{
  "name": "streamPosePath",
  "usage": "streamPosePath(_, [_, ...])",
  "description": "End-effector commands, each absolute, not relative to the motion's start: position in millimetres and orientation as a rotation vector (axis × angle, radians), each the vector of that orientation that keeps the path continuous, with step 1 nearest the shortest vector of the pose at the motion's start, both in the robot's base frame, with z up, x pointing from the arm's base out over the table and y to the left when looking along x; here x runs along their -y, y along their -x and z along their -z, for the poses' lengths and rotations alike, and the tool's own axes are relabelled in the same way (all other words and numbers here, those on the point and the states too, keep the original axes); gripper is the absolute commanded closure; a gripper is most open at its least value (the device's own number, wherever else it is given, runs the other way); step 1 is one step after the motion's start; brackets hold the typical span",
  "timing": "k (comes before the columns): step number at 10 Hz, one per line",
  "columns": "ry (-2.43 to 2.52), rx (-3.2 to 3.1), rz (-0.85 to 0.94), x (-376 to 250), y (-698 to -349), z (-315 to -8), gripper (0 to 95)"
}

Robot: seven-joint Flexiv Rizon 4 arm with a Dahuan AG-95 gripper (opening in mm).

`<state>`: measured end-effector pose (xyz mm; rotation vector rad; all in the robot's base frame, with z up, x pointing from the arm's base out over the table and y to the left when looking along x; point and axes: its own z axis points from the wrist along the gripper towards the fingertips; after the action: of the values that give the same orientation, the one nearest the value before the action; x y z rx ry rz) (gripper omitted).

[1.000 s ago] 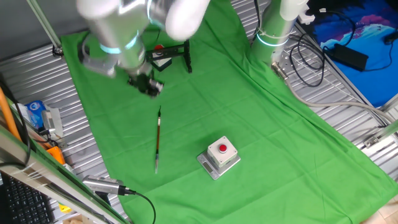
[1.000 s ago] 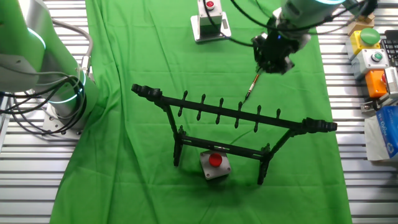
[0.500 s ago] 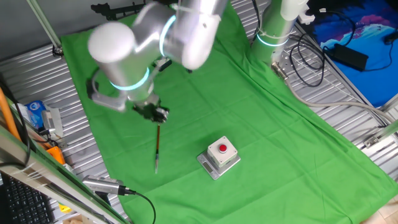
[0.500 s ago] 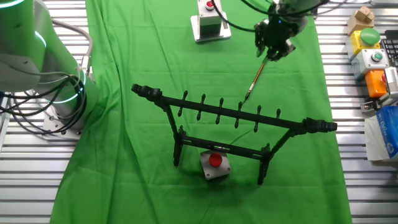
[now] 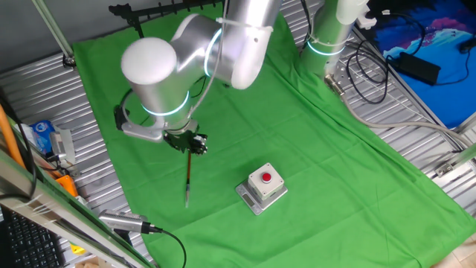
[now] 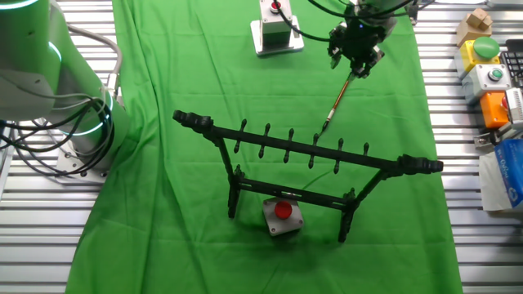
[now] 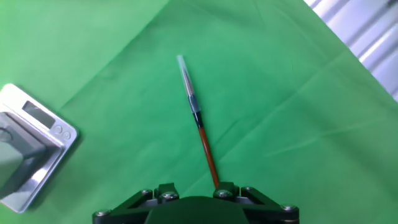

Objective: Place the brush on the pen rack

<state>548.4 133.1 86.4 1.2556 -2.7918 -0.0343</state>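
Observation:
The brush [image 5: 187, 179] lies flat on the green cloth, thin, with a reddish-brown shaft and a pale end. It also shows in the other fixed view [image 6: 337, 102] and in the hand view [image 7: 198, 118]. My gripper [image 5: 190, 144] hangs low over one end of it, also seen from the other side [image 6: 355, 64]. In the hand view the gripper [image 7: 194, 190] is open and the shaft runs up to the right fingertip [image 7: 225, 188]; nothing is held. The black pen rack [image 6: 306, 153] stands upright in front of the brush, with only its top bar [image 5: 167, 9] in one fixed view.
A grey box with a red button [image 5: 262, 187] sits right of the brush and shows at the hand view's left edge [image 7: 28, 149]. Another button box [image 6: 282, 216] stands under the rack. A second arm's base [image 6: 57, 98] and a silver cabled tool [image 5: 123, 221] flank the cloth.
My gripper has moved away from the rack and come lower over the brush's end. The brush and rack have not moved.

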Motion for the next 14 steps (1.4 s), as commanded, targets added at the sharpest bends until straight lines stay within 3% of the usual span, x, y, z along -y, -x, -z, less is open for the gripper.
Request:
streamPosePath(1, [-1.215, 2.803, 0.006, -132.1, -547.6, -87.1, 76.0])
streamPosePath(14, [-1.41, 2.697, 0.015, -135.5, -550.4, -83.9, 76.0])
